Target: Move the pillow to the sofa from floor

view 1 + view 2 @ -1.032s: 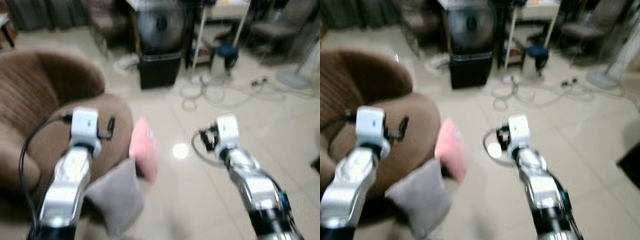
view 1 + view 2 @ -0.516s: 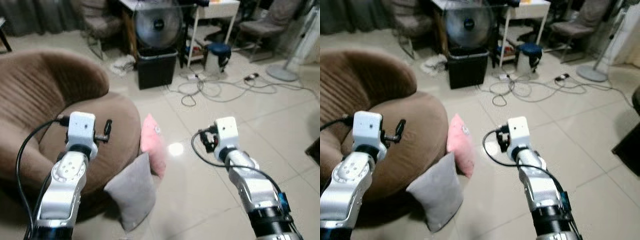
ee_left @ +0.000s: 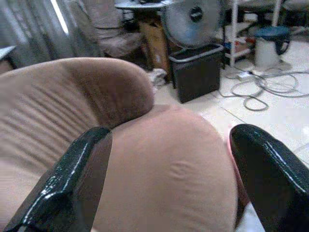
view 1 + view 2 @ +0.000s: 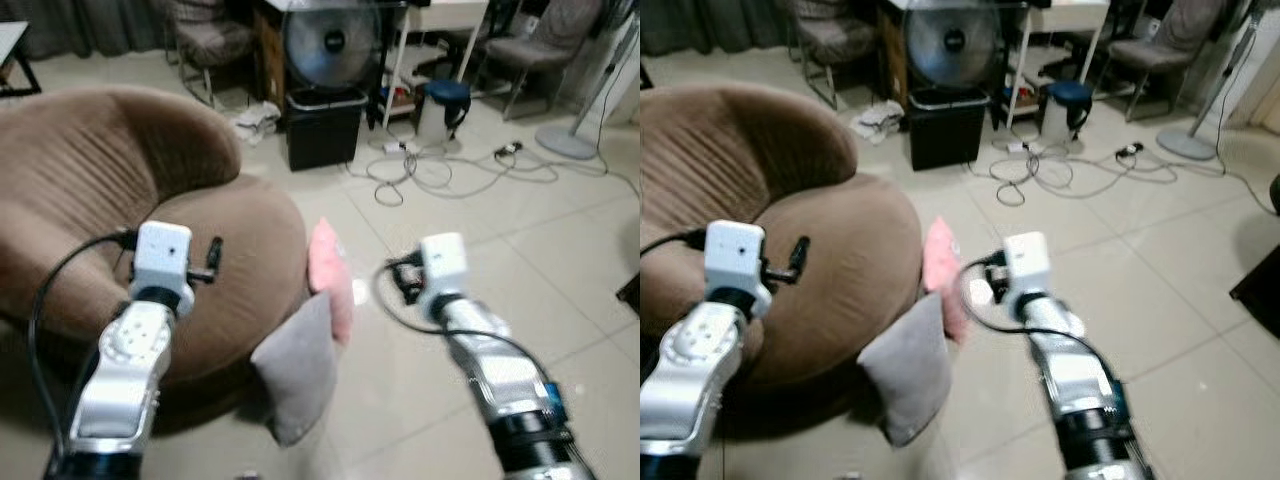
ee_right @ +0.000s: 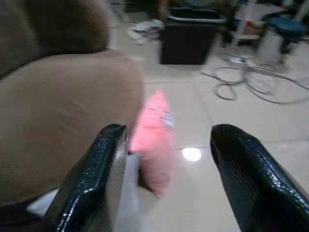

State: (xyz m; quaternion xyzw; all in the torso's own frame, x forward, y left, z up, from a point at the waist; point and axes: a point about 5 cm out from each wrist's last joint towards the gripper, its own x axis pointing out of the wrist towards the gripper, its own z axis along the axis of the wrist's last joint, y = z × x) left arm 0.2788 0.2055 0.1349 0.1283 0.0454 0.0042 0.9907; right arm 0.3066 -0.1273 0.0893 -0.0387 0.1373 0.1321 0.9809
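the view has swung and sharpened since a second ago — the sofa now sits ahead to the left. the pink pillow and grey pillow lean against it on the floor. left end effector and right end effector both spread, empty — approach continues.

No text, label, brand, number or sign can be read anywhere in these views. The round badge at the hub of the fan, at the top centre of the left eye view, is too small and soft to make out.
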